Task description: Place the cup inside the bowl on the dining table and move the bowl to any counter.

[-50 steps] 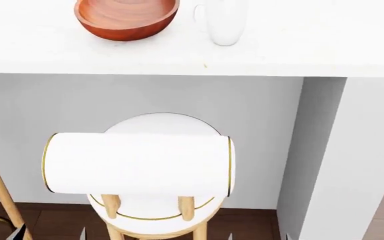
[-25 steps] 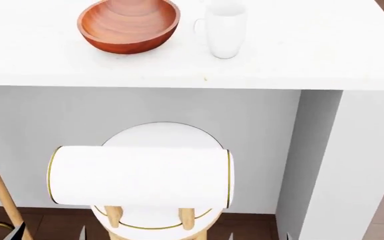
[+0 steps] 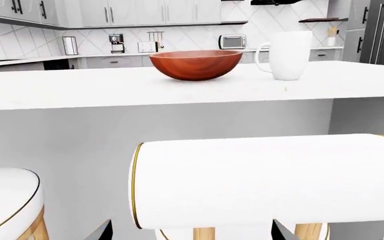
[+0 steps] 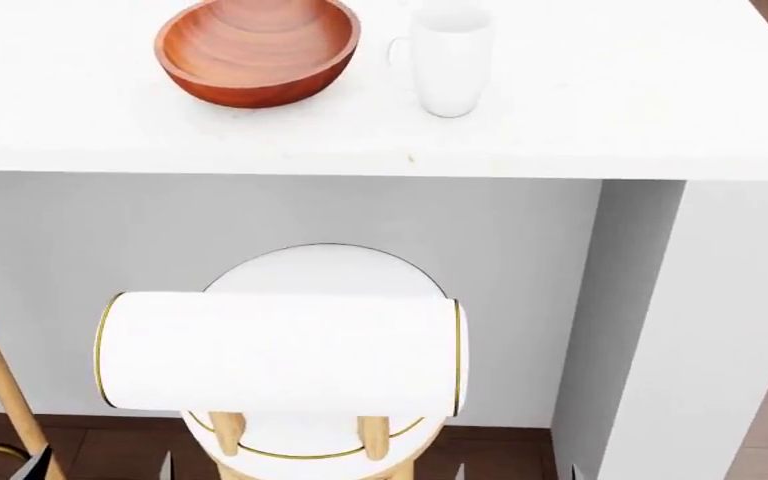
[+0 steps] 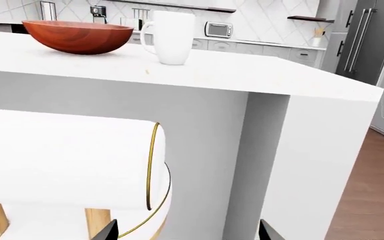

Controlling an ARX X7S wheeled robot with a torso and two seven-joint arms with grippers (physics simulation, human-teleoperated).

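Across the top of the head view we see the dining table (image 4: 624,90), broad and white, with a stool (image 4: 277,350) tucked below its near edge. On it, at about eleven o'clock, sits the bowl (image 4: 257,50), upright and mouth up; just beside it, toward one o'clock and apart from it, stands the cup (image 4: 451,65), its long axis vertical, handle pointing at the bowl. Both our grippers hang low, under table height, so the cup lies up and ahead at twelve. We judge the right gripper (image 5: 186,231) nearer it. Its fingertips stand apart; so do those of the left gripper (image 3: 190,231).
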